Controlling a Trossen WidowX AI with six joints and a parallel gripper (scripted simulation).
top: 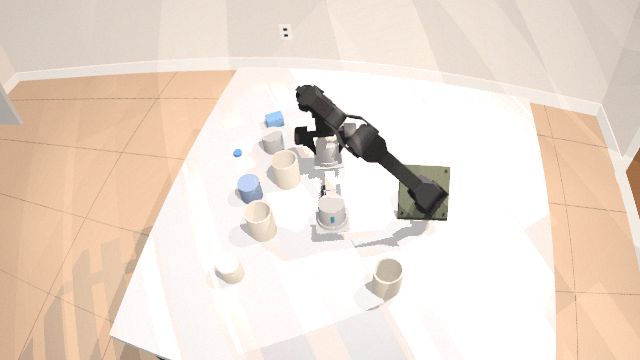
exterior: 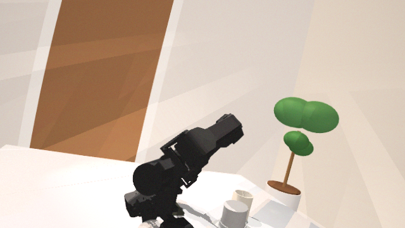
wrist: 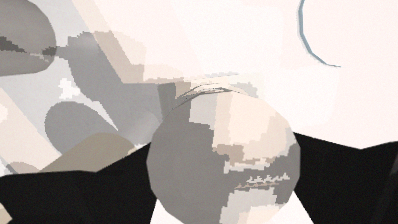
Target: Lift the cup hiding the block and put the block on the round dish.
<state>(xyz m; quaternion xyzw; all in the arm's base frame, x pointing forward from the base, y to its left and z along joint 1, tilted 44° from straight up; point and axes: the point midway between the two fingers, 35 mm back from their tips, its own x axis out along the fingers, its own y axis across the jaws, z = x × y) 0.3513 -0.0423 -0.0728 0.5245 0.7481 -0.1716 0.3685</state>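
The gripper (top: 326, 144) (exterior: 155, 221) (wrist: 215, 136) is clenched on one of the balance's two grey cups, the cup at the far end from the wall-side viewpoint's lower edge in the top view: the upper grey cup (top: 328, 156) (wrist: 185, 170). Its jaws stand on opposite sides of the round wall, so the cup offers no long horizontal axis to match; what counts is its upright axis, and the first motion should run straight up along it.

The block is not visible; the choice of cup suggests it is hidden beneath this one, but that cannot be confirmed.

Next outward, the other grey cup (top: 331, 210) (exterior: 235, 213) sits along the beam of the small balance (top: 325, 230) (exterior: 220, 225), toward the bottom of the top view. A sideways drag or a tipping beam could disturb it.

A tall beige cup (top: 286, 172) (wrist: 90, 155) stands to the left in the top view. The thin curved rim at the wrist view's upper right is probably the round dish (wrist: 301, 30), on the opposite side from that beige cup; the lifted cup should be set down away from it.
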